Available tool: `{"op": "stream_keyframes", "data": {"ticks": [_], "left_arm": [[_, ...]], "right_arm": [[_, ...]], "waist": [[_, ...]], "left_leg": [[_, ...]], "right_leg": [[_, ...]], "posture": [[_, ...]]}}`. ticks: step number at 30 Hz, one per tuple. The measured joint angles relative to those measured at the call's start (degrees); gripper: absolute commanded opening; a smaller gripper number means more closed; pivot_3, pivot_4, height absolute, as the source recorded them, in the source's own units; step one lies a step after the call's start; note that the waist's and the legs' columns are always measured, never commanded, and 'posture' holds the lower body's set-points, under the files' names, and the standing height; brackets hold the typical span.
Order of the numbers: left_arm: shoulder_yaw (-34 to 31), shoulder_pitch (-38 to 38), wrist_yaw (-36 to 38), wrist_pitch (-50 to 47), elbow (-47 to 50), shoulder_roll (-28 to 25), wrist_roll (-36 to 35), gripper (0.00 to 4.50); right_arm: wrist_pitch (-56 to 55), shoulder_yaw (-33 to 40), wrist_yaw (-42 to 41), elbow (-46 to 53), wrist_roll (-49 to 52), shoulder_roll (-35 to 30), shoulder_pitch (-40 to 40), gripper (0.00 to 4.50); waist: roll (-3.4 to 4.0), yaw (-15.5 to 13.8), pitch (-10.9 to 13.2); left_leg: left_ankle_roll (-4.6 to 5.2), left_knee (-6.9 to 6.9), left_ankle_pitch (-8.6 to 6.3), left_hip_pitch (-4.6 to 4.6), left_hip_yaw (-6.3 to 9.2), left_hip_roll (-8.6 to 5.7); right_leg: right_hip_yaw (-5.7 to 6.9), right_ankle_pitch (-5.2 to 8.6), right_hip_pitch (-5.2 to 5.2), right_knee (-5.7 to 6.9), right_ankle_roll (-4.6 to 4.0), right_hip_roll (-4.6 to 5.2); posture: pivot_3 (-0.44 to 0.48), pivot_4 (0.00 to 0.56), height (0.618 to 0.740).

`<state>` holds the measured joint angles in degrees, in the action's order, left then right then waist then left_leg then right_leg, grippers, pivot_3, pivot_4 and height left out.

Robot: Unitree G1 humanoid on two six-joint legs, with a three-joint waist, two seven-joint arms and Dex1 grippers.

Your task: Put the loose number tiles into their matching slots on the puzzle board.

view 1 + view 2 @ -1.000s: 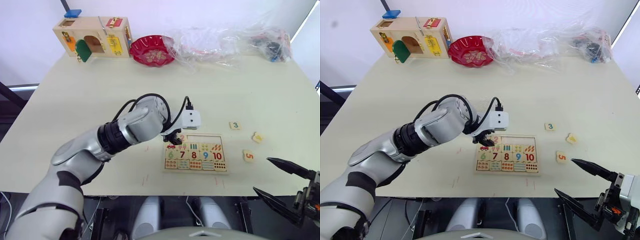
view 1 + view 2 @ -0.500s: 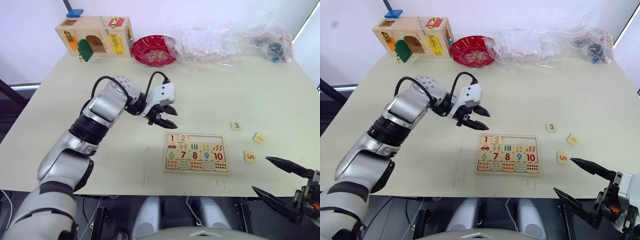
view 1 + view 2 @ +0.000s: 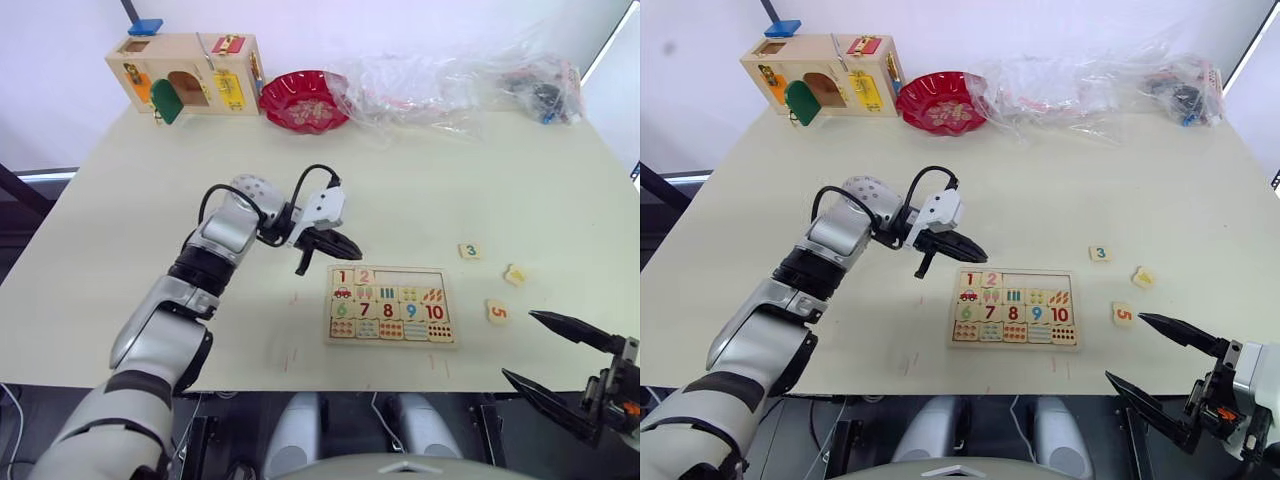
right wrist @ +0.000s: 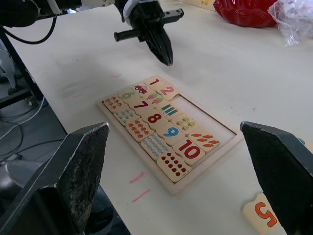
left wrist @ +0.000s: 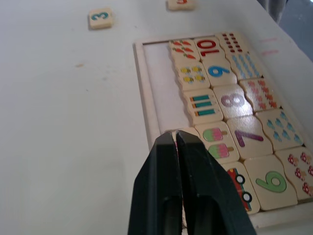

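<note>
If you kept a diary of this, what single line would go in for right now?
left gripper: shut, empty, beside puzzle board | tiles 1, 2 seated | 3, 5 loose on table | right gripper: open, idle

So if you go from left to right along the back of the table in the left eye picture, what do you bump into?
Wooden latch box → red bowl → clear plastic bags
</note>
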<state>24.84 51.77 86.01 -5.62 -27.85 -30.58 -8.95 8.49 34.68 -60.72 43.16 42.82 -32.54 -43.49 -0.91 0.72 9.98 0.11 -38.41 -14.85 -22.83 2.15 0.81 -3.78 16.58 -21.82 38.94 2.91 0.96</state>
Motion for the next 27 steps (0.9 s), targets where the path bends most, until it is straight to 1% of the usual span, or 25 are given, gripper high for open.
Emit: {"op": "stream_keyframes", "data": {"ticks": [7, 27], "left_arm": [[0.00, -0.77, 0.17, 2.43, -1.06, 0.61, 2.05, 0.03], [-0.03, -1.45, 0.25, 4.54, -2.78, 0.83, 5.41, 0.03]], "right_arm": [[0.00, -0.06, 0.49, 0.64, 0.02, 0.02, -0.51, 4.50], [0.02, -0.16, 1.18, 0.80, 0.24, 0.02, -1.07, 4.50]], "waist": [[0.00, -0.02, 0.00], [0.00, -0.01, 0.00]], "left_leg": [[0.00, 0.00, 0.00, -0.01, 0.01, -0.01], [0.00, 0.00, 0.00, 0.00, 0.02, -0.01]], "right_leg": [[0.00, 0.00, 0.00, 0.00, 0.00, 0.00], [0.01, 0.00, 0.00, 0.00, 0.00, 0.00]], "posture": [[0.000, 0.150, 0.740], [0.000, 0.150, 0.740]]}}
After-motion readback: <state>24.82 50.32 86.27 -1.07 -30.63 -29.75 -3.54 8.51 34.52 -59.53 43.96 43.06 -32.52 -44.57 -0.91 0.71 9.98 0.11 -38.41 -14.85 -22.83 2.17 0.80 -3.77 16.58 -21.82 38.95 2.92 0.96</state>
